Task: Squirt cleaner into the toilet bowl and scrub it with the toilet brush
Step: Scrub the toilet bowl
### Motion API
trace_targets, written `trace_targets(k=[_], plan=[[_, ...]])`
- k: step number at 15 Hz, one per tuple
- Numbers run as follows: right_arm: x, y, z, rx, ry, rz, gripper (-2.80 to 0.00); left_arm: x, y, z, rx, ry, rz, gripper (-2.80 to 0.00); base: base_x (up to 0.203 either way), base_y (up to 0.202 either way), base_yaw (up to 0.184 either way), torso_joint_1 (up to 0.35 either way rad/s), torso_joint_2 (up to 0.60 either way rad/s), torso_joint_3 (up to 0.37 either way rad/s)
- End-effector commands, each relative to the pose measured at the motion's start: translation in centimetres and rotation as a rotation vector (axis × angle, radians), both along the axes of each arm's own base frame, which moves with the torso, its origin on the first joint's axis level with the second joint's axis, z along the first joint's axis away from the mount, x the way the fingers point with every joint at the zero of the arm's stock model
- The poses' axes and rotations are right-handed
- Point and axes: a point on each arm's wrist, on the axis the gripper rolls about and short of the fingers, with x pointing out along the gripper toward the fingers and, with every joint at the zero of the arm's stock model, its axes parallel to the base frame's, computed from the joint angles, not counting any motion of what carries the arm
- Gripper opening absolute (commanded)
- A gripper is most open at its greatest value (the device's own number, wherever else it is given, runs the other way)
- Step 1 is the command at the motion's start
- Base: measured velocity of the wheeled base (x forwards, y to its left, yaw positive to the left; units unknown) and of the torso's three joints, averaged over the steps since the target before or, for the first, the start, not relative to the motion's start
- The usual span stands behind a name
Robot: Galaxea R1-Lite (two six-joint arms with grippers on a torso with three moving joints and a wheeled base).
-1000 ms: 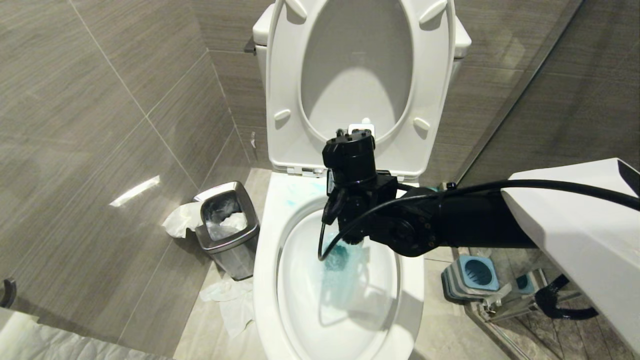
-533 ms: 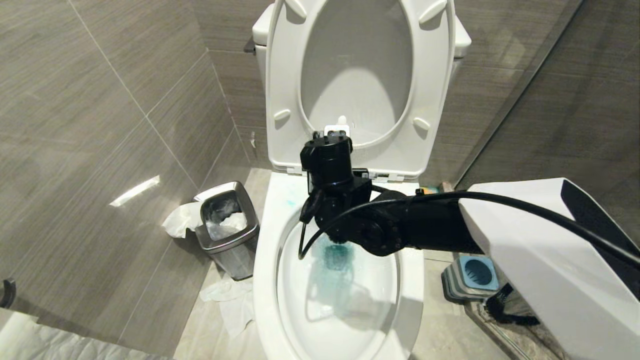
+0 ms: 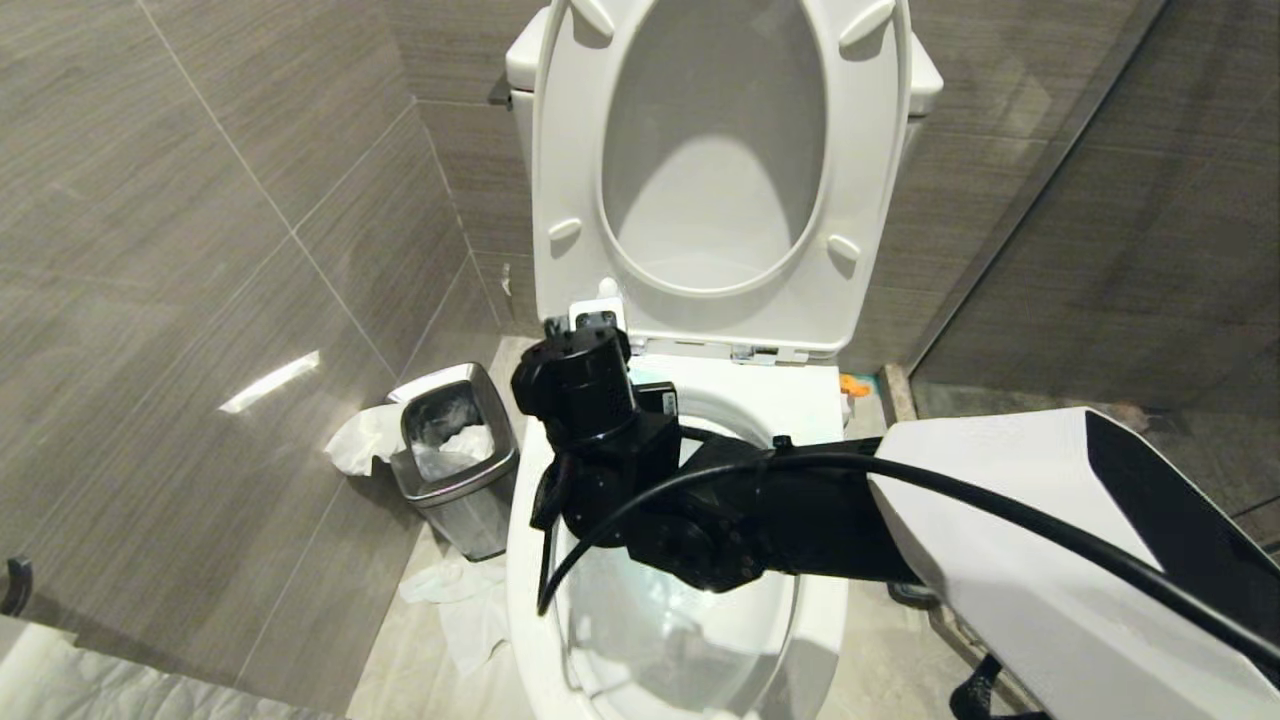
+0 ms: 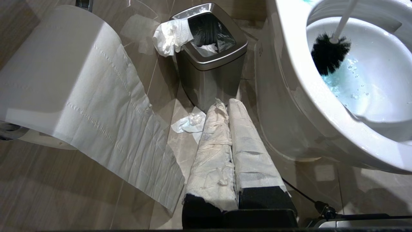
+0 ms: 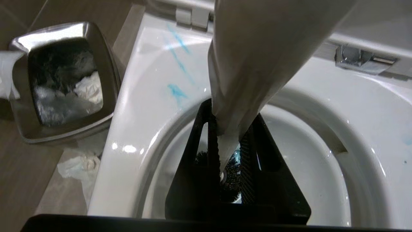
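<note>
Right tool (image 5: 230, 141) swung left, hiding toilet brush (image 4: 330, 53) head

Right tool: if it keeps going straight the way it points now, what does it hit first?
Most likely the inner wall of the toilet bowl. The right tool, shut on the toilet brush, points down into the basin; the bristles would meet ceramic first, though depth is unclear.

No legible text, labels, brands, numbers or signs anywhere.
</note>
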Motion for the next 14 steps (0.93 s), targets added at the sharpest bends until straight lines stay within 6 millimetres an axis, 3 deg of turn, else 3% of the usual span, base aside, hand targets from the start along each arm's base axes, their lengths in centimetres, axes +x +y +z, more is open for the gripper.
trace_targets(k=[1, 4, 8, 10, 14], plan=[[-2.7, 0.0, -0.4, -0.031, 0.034, 0.042, -2.80, 0.0, 0.0, 0.0, -0.001, 0.003, 0.000, -2.80, 0.000, 0.000, 0.000, 0.000, 0.00, 0.000], [-6.2, -1.4, -1.1, -0.061, 0.092, 0.080, -2.80, 0.0, 0.0, 0.0, -0.001, 0.003, 0.000, -2.80, 0.000, 0.000, 0.000, 0.000, 0.00, 0.000], [-9.8, -5.2, -0.2, -0.059, 0.132, 0.099, -2.80, 0.0, 0.0, 0.0, -0.001, 0.003, 0.000, -2.80, 0.000, 0.000, 0.000, 0.000, 0.00, 0.000], [-9.9, -6.7, 0.3, -0.053, 0.134, 0.077, -2.80, 0.0, 0.0, 0.0, -0.001, 0.003, 0.000, -2.80, 0.000, 0.000, 0.000, 0.000, 0.00, 0.000], [-6.9, -8.8, 0.7, -0.050, 0.126, -0.021, -2.80, 0.0, 0.0, 0.0, -0.001, 0.003, 0.000, -2.80, 0.000, 0.000, 0.000, 0.000, 0.00, 0.000]])
